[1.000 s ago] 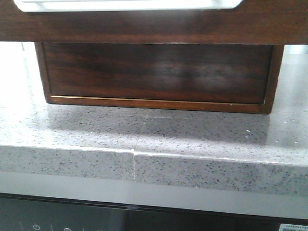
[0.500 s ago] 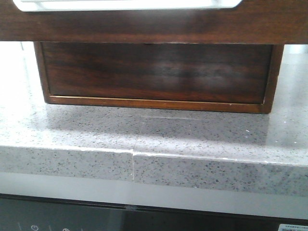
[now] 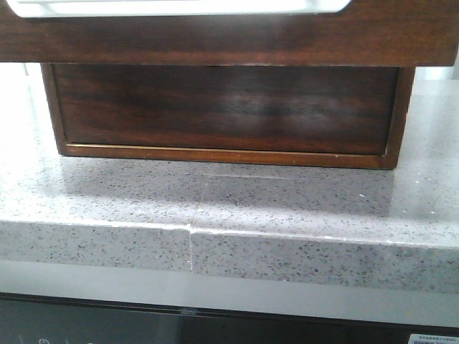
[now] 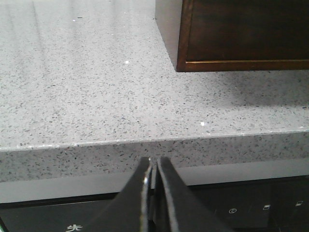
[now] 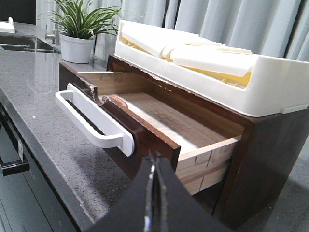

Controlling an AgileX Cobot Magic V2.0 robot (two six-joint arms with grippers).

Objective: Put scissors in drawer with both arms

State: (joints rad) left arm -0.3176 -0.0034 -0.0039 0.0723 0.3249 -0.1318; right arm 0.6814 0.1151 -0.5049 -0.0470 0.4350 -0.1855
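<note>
1. The left pincer [image 4: 152, 166] has its jaws pressed together with nothing between them, hovering just off the front edge of the speckled grey counter [image 4: 87, 96]; ahead of it and to the right stands the corner of the dark wooden cabinet [image 4: 231, 34]
2. Compared with a second ago, the front view has slid: the cabinet's front panel [image 3: 226, 107] and the counter's seam [image 3: 191, 244] now sit a little further left in the picture
3. The right pincer [image 5: 153, 166] is likewise closed and empty, close in front of the pulled-out drawer [image 5: 159, 121], near its open end
4. The drawer's white handle [image 5: 91, 123] lies left of that pincer
5. An orange-lined loop of the scissors [image 5: 114, 100] shows inside the drawer, behind its front, beyond the handle
6. A cream tray [image 5: 203, 63] sits atop the cabinet
</note>
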